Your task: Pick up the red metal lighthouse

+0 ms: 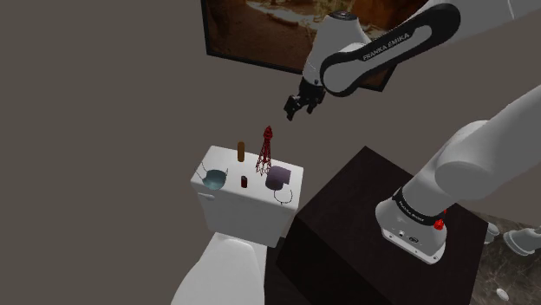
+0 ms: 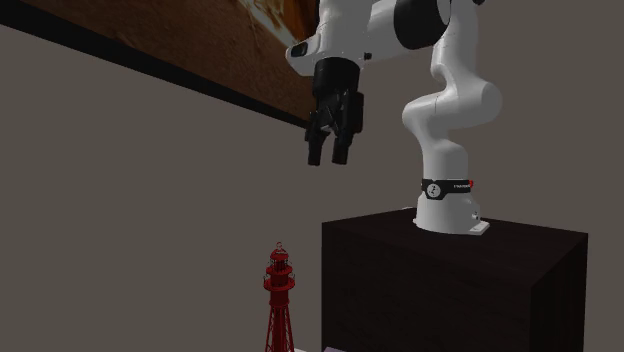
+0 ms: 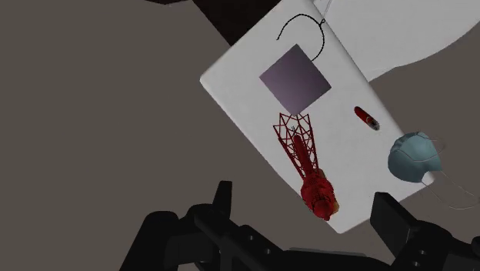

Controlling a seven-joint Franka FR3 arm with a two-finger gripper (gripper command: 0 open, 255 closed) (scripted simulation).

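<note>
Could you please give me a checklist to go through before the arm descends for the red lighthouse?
1. Pincer open: ok, fingers stand apart.
2. Pincer empty: ok.
3. Red lighthouse upright on the toilet tank lid: ok.
4. Pincer lined up above the lighthouse: not yet, the pincer is still off to one side.
5. Gap between the lighthouse base and the purple box: cannot tell, they sit very close.
6. Brown bottle clear of the lighthouse: ok, apart.
</note>
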